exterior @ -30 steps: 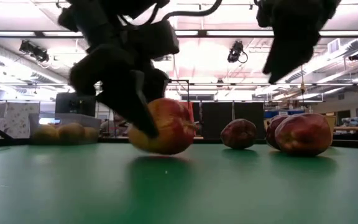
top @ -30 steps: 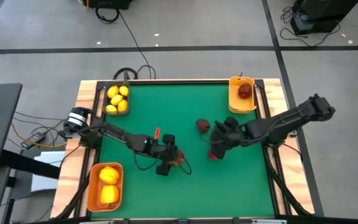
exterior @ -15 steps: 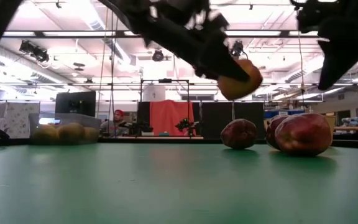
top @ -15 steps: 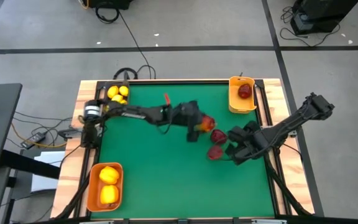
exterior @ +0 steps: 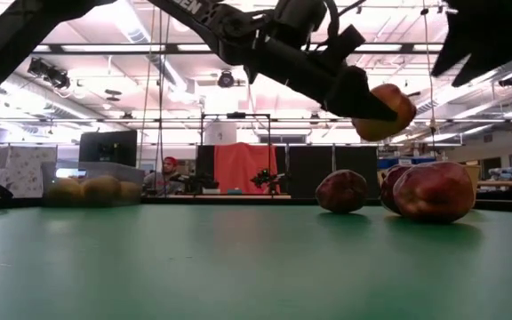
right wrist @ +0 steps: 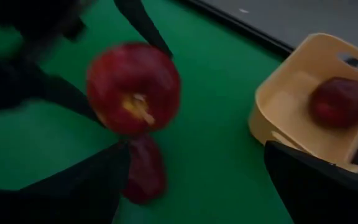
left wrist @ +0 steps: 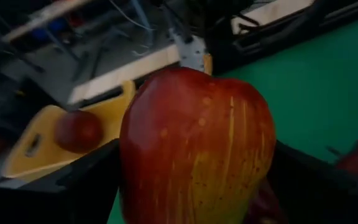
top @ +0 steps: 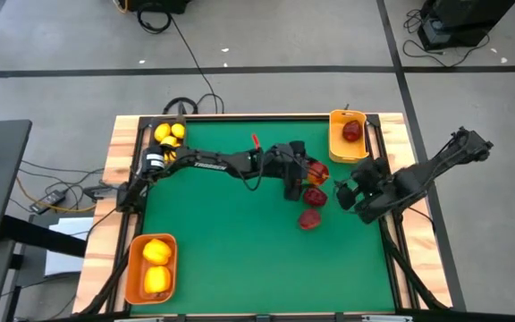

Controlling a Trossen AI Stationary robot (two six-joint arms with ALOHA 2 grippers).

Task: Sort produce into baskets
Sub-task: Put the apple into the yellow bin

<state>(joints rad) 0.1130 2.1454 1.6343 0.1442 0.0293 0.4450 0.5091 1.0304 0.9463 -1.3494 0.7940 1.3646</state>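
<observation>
Above the mat, red apple [top: 317, 174] clamped between left pincer [top: 309, 173] fingers

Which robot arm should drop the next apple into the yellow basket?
Probably the right. The left claw already holds a red apple up off the table, near the yellow basket with one apple inside. The right claw holds nothing and can take it.

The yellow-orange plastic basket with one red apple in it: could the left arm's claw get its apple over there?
Probably yes. The left claw holds a red-and-yellow apple in the air, close to the yellow-orange plastic basket, with bare green tabletop between them. The right claw is moving near that apple, open and empty.
</observation>
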